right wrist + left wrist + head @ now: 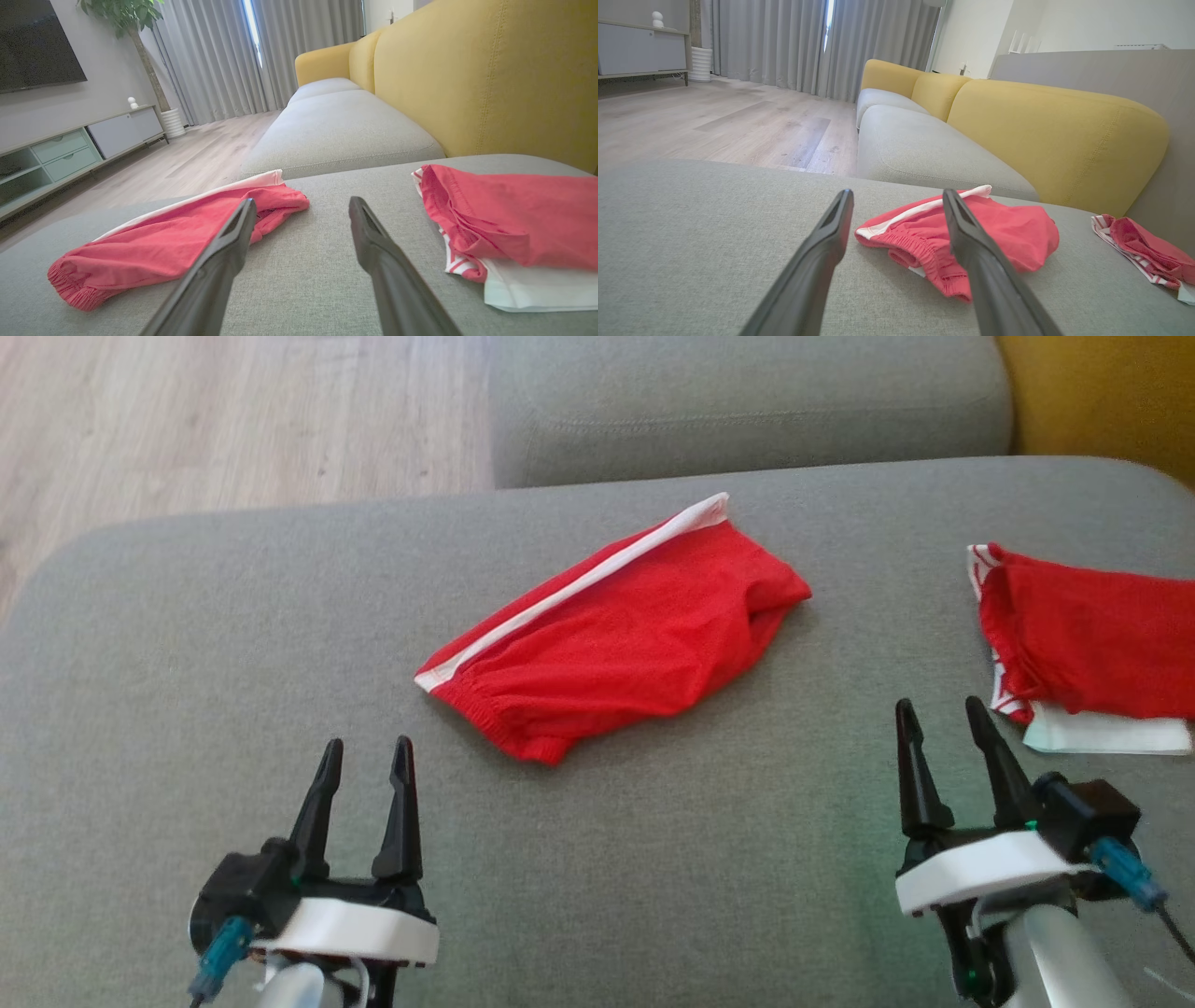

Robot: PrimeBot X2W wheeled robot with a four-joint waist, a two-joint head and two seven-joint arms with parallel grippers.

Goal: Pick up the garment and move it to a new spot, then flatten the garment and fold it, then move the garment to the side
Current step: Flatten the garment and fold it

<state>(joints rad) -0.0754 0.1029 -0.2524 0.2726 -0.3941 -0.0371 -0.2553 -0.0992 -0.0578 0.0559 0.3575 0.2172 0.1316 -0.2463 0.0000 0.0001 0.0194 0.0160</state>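
Found left gripper (369,744) and right gripper (939,704) parted, empty, parked short of red garment (616,635). Judged not yet folded, left central on cushion (187,663) pending flattening and folding.

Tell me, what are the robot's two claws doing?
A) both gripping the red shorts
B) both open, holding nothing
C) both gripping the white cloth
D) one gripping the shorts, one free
B: the left gripper and right gripper both stand open above the grey cushion, apart from the red shorts.
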